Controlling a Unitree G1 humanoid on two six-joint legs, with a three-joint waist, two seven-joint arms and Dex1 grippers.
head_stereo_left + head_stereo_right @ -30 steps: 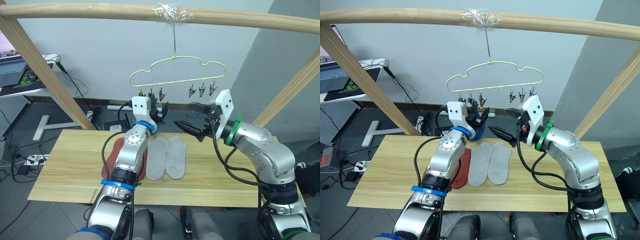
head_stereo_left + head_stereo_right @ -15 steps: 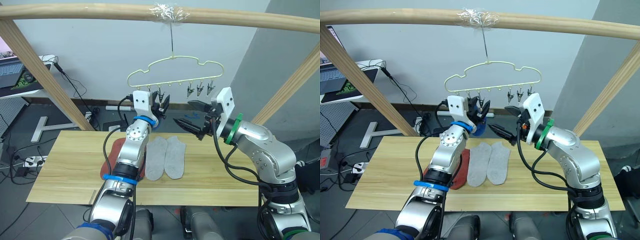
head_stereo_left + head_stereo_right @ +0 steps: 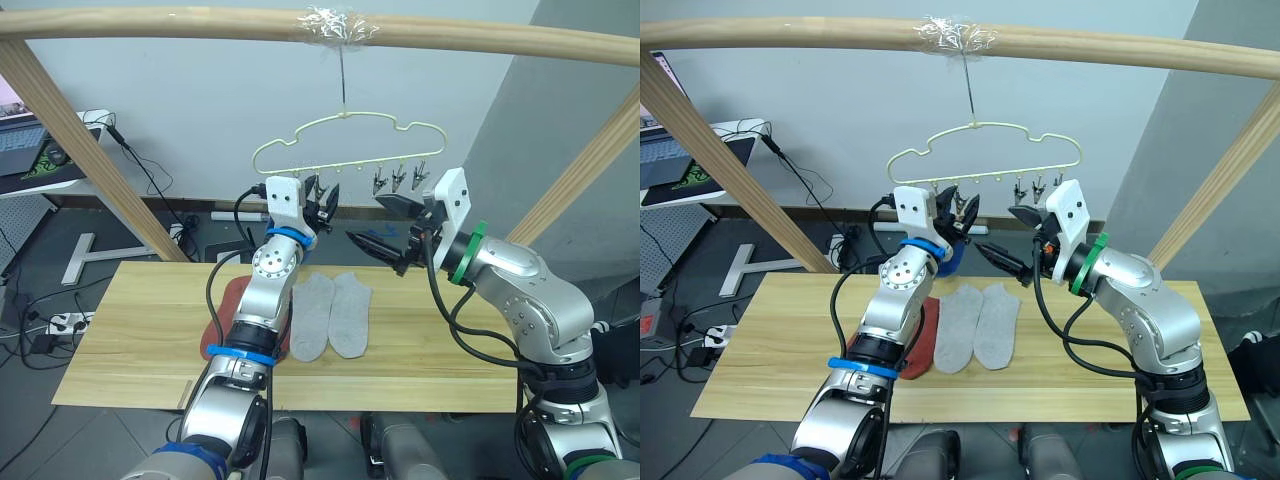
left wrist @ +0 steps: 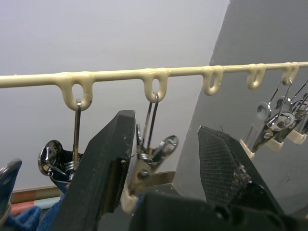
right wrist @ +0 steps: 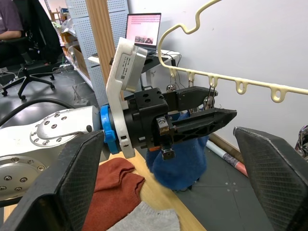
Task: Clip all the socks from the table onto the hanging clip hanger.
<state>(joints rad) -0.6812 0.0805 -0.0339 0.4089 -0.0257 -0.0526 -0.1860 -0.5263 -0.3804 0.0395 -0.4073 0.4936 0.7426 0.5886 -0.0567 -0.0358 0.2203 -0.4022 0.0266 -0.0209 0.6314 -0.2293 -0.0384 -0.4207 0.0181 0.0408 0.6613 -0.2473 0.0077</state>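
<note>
The cream clip hanger (image 3: 345, 135) hangs by its hook from the top pole. My left gripper (image 3: 322, 200) is raised to the hanger's left clips and stands open, with one metal clip (image 4: 149, 163) between its fingers, against one of them. A blue sock (image 5: 178, 163) hangs just below that gripper, with blue fabric at the neighbouring clip (image 4: 53, 161). My right gripper (image 3: 385, 225) hovers open and empty just right of the left one, below the right group of clips (image 3: 400, 178). Two grey socks (image 3: 330, 315) lie side by side on the table (image 3: 130, 330). A rust-red sock (image 3: 222, 322) lies left of them, partly behind my left arm.
A round wooden pole frame (image 3: 200, 22) spans overhead, with slanted legs at left (image 3: 80, 140) and right (image 3: 590, 165). Behind the table at the left are a desk with a laptop (image 3: 25, 140) and cables on the floor. A seated person (image 5: 14, 19) is in the background.
My left gripper has risen to the hanger's left clips and now straddles one. The hanger has swung slightly left. My right gripper has lifted a little.
</note>
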